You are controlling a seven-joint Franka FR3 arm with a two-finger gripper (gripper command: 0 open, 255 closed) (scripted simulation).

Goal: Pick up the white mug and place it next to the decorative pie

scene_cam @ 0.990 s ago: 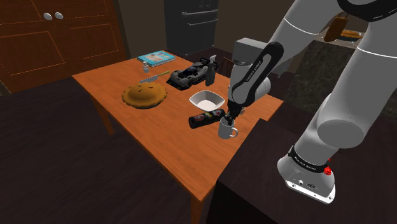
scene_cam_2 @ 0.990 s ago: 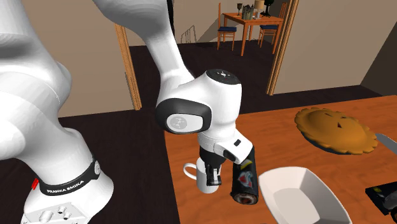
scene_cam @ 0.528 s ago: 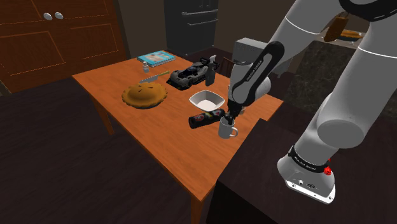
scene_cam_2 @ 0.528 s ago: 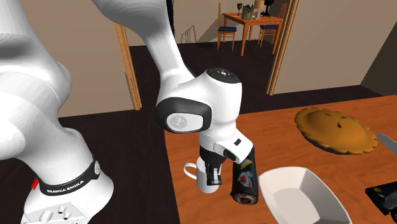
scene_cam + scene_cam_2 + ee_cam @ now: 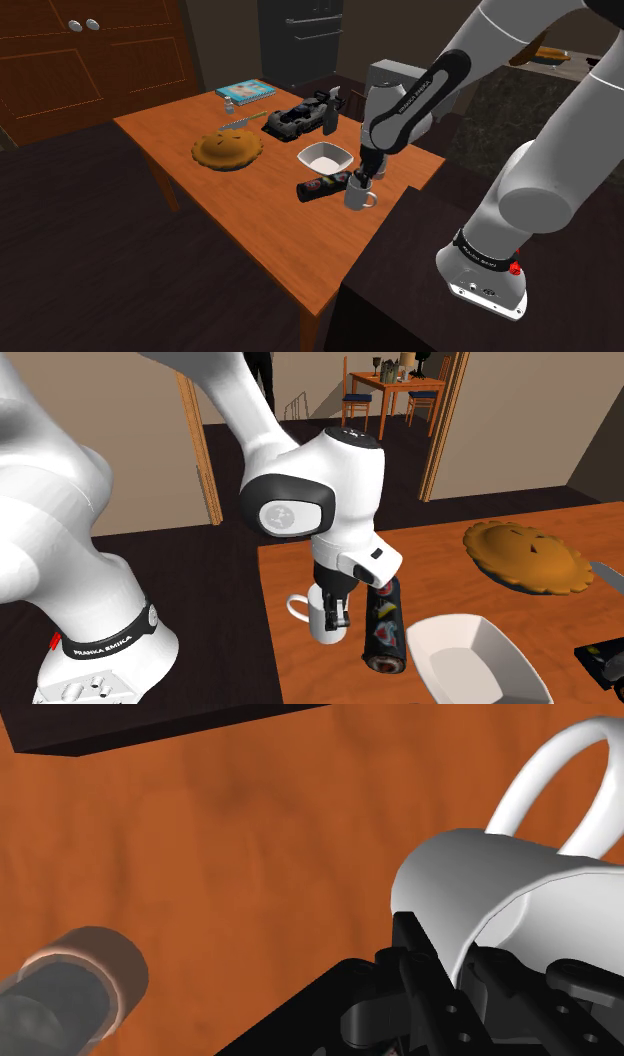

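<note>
Arching up from its stand and folding back down, the white arm [image 5: 535,185] aims its wrist at the orange-brown table [image 5: 230,205], near the edge closest to the stand. The pie [image 5: 228,149] sits well apart, across the tabletop. The gripper [image 5: 337,617] is clamped over the rim of the white mug [image 5: 320,627]. The mug is plain and upright, its loop handle turned away from the dark bottle [image 5: 322,186] lying just beside it.
</note>
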